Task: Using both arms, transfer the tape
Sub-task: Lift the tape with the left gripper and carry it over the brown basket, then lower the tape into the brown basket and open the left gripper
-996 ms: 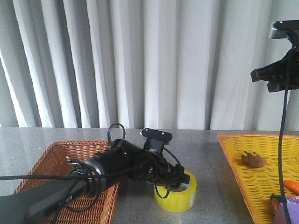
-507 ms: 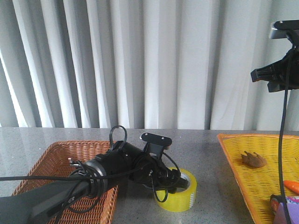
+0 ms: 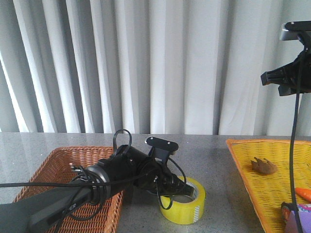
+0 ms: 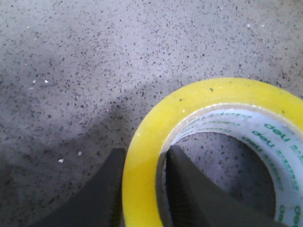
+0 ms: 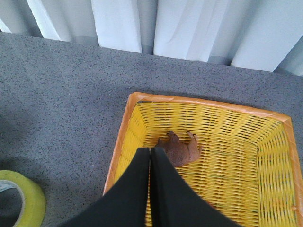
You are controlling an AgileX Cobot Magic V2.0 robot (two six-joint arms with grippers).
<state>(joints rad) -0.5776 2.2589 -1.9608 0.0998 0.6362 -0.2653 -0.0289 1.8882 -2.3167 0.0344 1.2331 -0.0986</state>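
Front view: my left gripper (image 3: 176, 187) reaches low over the grey speckled table (image 3: 218, 160), its arm stretched across the near corner of the brown wicker basket (image 3: 53, 170); the tape (image 3: 183, 200), a yellow roll, lies on the table between that basket and the yellow basket (image 3: 252, 189), slightly tilted, with my fingers at its left side. Left wrist view: my two fingers (image 4: 106, 189) straddle the wall of the roll (image 4: 208, 142), one outside it and one inside the white printed core, so the jaws pinch the yellow wall between them; whether the roll's underside is clear of the table cannot be told. Front view: my right gripper (image 3: 286, 80) is raised high at the right, above the yellow basket, well apart from the tape. Right wrist view: its fingers (image 5: 144, 189) are pressed together and empty, over the basket's woven floor (image 5: 227, 156); a small brown object (image 5: 180, 149) lies there, just beyond the fingertips.
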